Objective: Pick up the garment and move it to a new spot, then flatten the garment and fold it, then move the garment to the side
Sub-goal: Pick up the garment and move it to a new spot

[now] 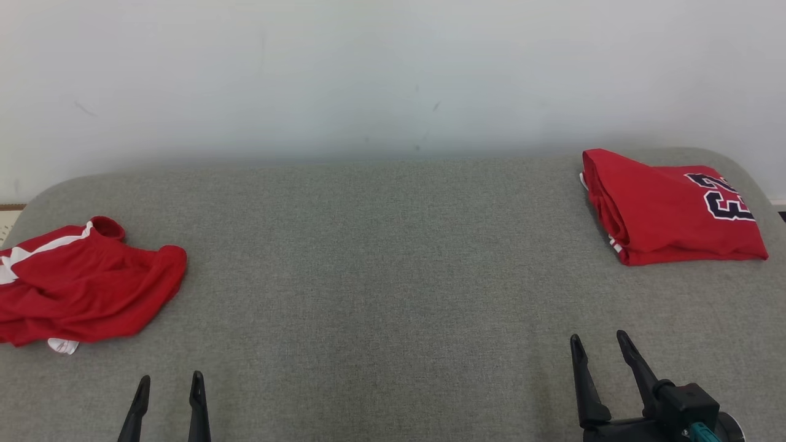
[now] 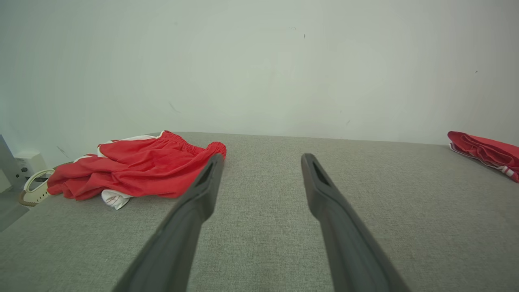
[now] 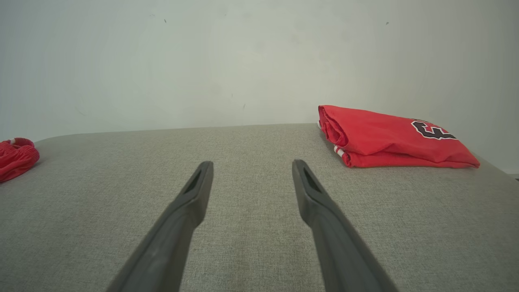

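Note:
A crumpled red garment (image 1: 92,282) with white trim lies bunched at the far left of the grey fabric-covered table (image 1: 381,276); the left wrist view has it (image 2: 138,170) ahead and left of the fingers, and its edge (image 3: 16,156) reaches into the right wrist view. A second red garment (image 1: 663,209), folded flat with a dark number on it, rests at the far right (image 3: 385,138) (image 2: 486,152). My left gripper (image 1: 171,376) (image 2: 263,156) is open and empty near the front edge, right of the crumpled garment. My right gripper (image 1: 598,336) (image 3: 252,162) is open and empty, in front of the folded one.
A pale wall (image 1: 393,73) rises directly behind the table. Off the table's left end sit a white wall box (image 2: 28,162) and a white plastic basket (image 2: 34,188). Bare grey cloth stretches between the two garments.

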`<state>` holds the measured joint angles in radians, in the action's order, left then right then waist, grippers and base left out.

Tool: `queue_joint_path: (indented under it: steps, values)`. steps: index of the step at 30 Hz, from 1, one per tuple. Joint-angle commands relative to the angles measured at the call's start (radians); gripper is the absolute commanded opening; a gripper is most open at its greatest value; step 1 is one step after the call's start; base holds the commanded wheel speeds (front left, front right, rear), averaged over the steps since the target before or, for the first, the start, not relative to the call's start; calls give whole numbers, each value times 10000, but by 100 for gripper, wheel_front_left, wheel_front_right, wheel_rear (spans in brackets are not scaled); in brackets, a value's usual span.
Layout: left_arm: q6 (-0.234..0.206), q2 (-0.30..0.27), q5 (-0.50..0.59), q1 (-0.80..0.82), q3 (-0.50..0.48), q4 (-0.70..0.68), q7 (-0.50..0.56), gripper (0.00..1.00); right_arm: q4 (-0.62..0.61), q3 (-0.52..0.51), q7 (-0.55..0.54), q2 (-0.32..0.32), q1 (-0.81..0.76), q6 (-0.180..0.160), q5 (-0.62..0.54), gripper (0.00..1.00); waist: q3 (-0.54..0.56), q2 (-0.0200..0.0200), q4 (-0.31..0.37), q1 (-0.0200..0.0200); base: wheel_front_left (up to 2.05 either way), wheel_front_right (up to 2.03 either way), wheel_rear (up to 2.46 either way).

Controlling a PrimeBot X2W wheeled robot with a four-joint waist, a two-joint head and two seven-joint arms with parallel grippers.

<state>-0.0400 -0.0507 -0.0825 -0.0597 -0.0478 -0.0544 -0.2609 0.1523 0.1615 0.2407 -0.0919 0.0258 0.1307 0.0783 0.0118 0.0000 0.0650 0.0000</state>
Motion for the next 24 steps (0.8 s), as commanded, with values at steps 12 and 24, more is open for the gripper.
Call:
queue_joint_path:
  steps: [12,24]
  values:
    - [-25,1,37,-33,-119,98,-52,100,136,-45,16,51,-264,1,81,100,1,0,-1430,0,0,0,0]
    - [-110,-64,-62,-270,-691,74,-54,100,299,187,-18,-4,-152,1,180,100,-33,0,-3469,0,0,0,0]
